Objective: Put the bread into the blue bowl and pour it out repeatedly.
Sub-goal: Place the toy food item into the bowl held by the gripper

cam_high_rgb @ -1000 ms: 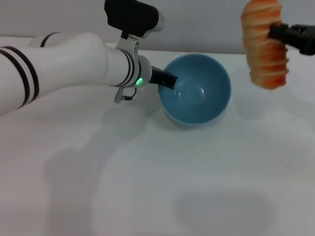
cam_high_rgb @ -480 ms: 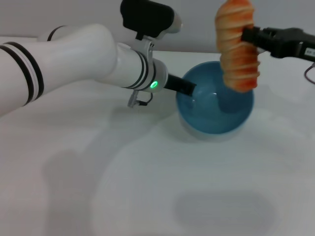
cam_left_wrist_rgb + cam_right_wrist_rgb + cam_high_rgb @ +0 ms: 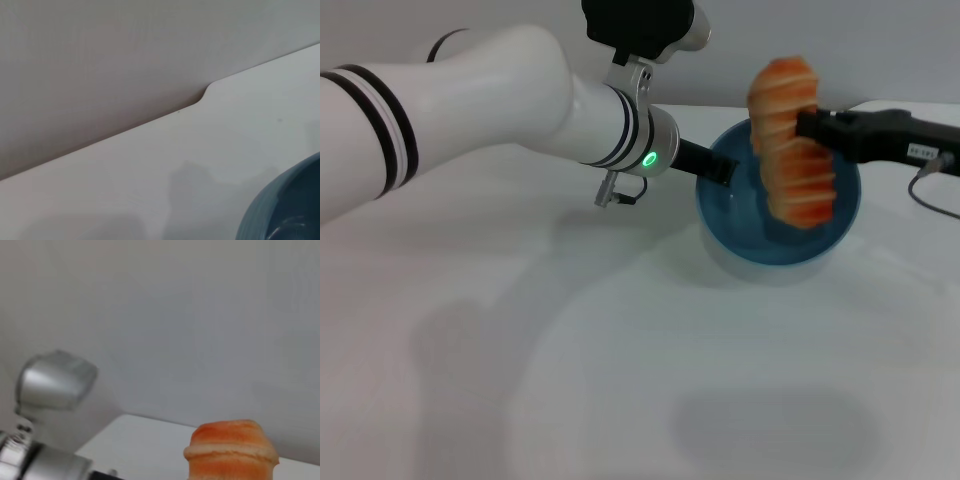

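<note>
At upper right of the head view, the right gripper (image 3: 807,126) is clenching the bread (image 3: 790,140), dangling it upright over the blue bowl (image 3: 778,243) on the white table (image 3: 620,350), while the left gripper (image 3: 720,168) is gripping the bowl's rim.

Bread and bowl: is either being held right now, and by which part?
The right pincer is shut on the bread, about mid-length, hanging it upright over the blue bowl. The left pincer grips the bowl's rim.
</note>
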Available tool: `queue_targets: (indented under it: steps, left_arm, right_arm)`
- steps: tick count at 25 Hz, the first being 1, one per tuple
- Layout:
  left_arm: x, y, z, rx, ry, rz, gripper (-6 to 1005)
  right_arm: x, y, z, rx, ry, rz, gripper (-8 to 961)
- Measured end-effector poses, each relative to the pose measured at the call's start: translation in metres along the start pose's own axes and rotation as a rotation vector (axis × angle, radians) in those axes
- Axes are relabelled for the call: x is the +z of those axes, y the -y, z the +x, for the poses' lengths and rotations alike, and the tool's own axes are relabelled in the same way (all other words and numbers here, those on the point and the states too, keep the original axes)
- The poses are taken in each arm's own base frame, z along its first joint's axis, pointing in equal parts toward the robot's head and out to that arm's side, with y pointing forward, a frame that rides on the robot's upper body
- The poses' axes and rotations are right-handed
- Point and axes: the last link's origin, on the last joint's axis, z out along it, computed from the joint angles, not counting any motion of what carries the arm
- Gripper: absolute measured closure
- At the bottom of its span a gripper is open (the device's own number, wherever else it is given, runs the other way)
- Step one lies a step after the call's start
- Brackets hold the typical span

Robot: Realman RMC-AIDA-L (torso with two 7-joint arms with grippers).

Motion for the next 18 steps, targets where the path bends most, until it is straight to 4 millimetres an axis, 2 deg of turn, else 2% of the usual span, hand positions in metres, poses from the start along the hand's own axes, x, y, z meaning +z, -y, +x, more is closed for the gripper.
queue_targets:
  steps: [9, 14, 18]
  left_arm:
    - [0.0, -0.003, -0.002, -0.011, 0.003, -0.011, 1000]
    - [0.0, -0.002, -0.003, -0.016, 0.001, -0.011, 999]
    - [0.0, -0.002, -0.003, -0.019, -0.004, -0.01, 1000]
  right_arm:
    - [0.008, 0.005, 0.009, -0.009, -0.02, 0.047, 841]
    - [0.009, 0.006, 0.012, -0.004, -0.022, 0.057, 801]
    - [0.008, 0.007, 0.012, 0.003, -0.01, 0.059, 655]
